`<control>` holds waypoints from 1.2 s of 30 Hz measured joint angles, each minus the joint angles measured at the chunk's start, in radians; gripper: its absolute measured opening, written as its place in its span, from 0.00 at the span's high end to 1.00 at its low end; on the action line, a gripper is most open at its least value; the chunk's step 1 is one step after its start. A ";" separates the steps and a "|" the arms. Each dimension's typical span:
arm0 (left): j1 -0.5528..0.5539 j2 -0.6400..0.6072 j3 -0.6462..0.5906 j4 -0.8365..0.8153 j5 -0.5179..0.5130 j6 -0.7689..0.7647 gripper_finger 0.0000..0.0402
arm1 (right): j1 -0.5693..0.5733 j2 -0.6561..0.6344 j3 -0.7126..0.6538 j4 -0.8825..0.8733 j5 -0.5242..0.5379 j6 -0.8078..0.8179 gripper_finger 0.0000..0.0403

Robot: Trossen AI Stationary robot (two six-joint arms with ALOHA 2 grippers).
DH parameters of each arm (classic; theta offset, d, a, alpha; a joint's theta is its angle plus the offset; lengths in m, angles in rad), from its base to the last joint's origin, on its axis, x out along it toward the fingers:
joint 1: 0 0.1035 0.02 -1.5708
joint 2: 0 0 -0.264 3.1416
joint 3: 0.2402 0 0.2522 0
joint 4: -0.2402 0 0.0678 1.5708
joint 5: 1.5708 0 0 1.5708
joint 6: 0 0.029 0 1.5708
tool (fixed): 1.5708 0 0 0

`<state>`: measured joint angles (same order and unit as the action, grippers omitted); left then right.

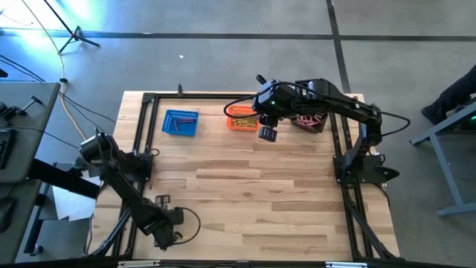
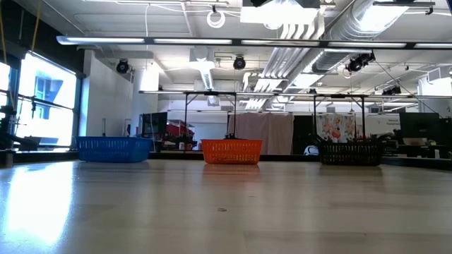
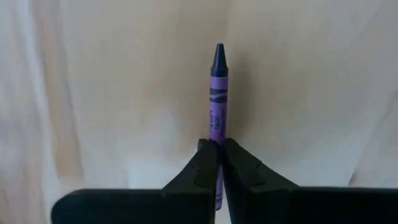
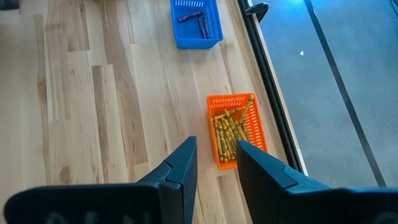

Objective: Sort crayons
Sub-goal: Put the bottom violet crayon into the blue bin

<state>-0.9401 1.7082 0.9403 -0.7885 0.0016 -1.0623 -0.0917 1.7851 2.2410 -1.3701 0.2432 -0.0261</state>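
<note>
A purple crayon (image 3: 217, 93) stands pinched near its middle between the closed fingers of the left gripper (image 3: 217, 163), its dark tip pointing straight out beyond them over bare wood. That gripper sits near the table's (image 1: 260, 201) 7 o'clock corner. At 12 o'clock, the right gripper (image 4: 216, 163) hovers with jaws apart and empty above the orange basket (image 4: 237, 129) of yellow crayons (image 4: 231, 132); the blue basket (image 1: 180, 123) lies toward 11 o'clock, the black basket (image 2: 351, 153) toward 1 o'clock.

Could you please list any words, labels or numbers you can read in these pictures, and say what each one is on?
Purple crayon held in the left gripper: dark print runs along its wrapper, too blurred to read.
Blue basket, orange basket, table: no text visible.
</note>
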 joint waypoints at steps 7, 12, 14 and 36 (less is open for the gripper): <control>0.070 -0.132 0.002 0.085 -0.167 0.173 1.00 | 0.000 0.000 0.000 0.000 0.000 0.000 0.76; 0.151 -0.225 0.003 0.160 -0.425 0.384 1.00 | 0.000 0.000 0.000 0.000 0.000 0.000 0.76; 0.190 -0.260 0.003 0.168 -0.552 0.451 1.00 | 0.000 0.000 0.000 0.000 0.000 0.000 0.76; 0.948 -0.418 0.005 0.156 -1.113 0.417 1.00 | 0.000 0.000 0.000 0.000 0.000 0.000 0.76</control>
<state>0.0075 1.2900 0.9451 -0.6328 -1.1114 -0.6456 -0.0917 1.7851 2.2410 -1.3701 0.2432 -0.0261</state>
